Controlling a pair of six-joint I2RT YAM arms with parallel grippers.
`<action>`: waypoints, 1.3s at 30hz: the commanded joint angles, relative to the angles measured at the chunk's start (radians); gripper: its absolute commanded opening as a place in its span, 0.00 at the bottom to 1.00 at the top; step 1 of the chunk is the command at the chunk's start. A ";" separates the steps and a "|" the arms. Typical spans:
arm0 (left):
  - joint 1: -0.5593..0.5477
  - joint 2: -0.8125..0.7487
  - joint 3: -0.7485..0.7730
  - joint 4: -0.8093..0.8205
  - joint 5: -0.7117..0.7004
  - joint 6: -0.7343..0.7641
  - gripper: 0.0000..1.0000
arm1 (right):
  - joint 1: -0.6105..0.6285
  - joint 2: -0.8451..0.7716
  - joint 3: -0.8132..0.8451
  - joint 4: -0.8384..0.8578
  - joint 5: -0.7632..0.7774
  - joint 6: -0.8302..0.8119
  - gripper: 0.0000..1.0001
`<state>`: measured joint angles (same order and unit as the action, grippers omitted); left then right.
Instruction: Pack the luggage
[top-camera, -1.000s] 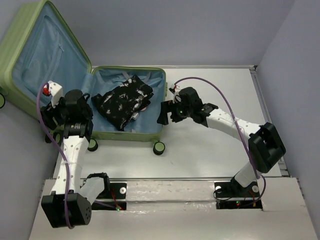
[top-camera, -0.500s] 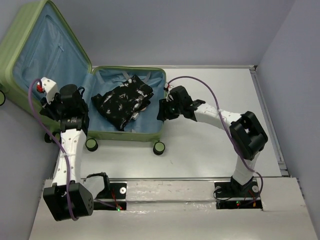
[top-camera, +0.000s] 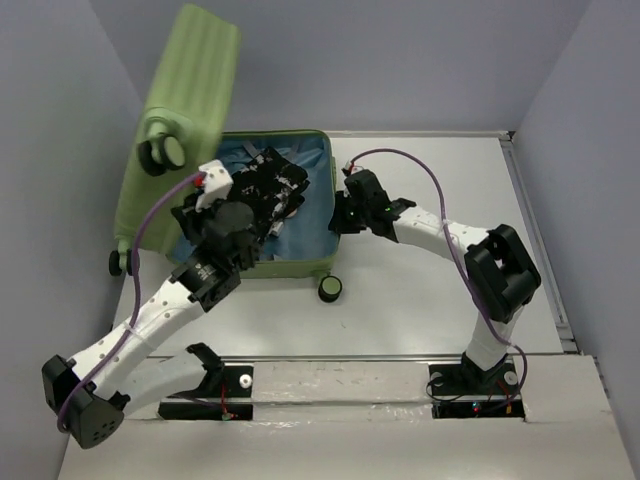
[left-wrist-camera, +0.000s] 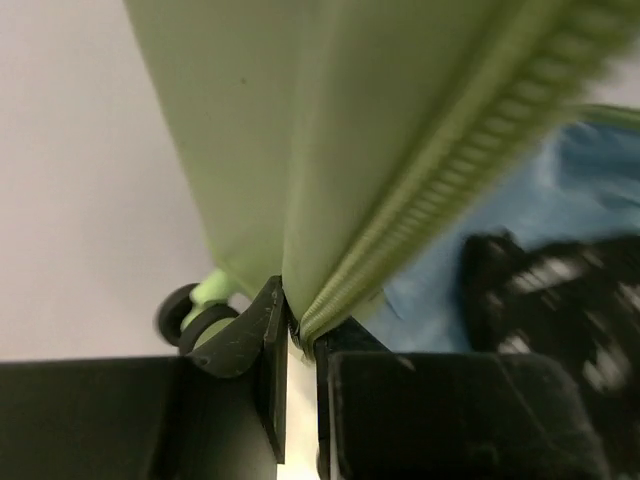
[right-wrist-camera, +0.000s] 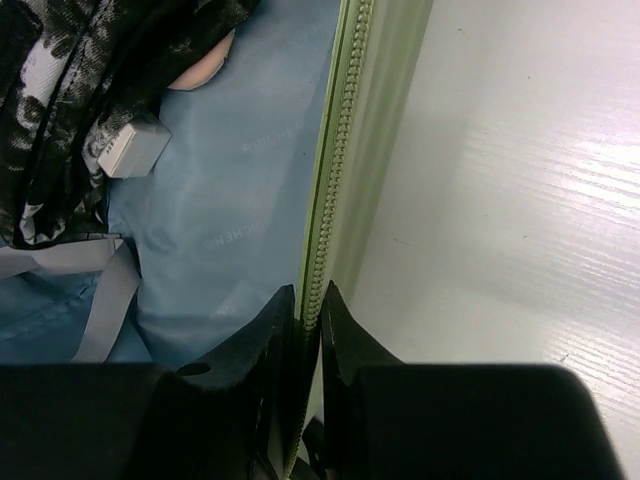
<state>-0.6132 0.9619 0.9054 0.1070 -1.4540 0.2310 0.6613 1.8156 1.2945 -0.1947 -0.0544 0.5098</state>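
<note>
Two arms, one luggage (top-camera: 185, 130), its lid half swung up.

Top view: the green ribbed hard-shell lid stands tilted in the upper left of the frame, over the blue-lined base at centre on the white table (top-camera: 430, 300). One black-and-white patterned garment (top-camera: 272, 185) lies inside, and three black wheels (top-camera: 330, 288) show. A second ago the lid lay open to the left with its lining up, and both grippers were wider. The right gripper (top-camera: 338, 215) is at the base's right rim. Left wrist view: the left gripper (left-wrist-camera: 293, 325) is pinched nearly closed on the lid's toothed zip edge, with one wheel at lower left. Right wrist view: the right gripper is clamped narrowly on the base's zip rim, with smooth blue fabric and two grey straps (right-wrist-camera: 100, 295) to its left.
</note>
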 joint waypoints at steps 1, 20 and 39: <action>-0.296 -0.006 -0.028 0.089 -0.051 -0.090 0.06 | 0.024 -0.035 -0.052 0.072 -0.099 -0.047 0.07; -0.981 -0.022 0.355 -0.240 0.062 -0.457 0.92 | -0.222 -0.398 -0.463 0.106 -0.140 -0.068 0.07; 0.575 0.492 0.763 -0.354 1.623 -0.670 0.92 | -0.290 -0.631 0.055 -0.385 -0.198 -0.275 0.20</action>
<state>-0.1768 1.3624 1.5372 -0.2928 -0.1646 -0.3786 0.3489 1.2694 1.3052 -0.4728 -0.1287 0.2710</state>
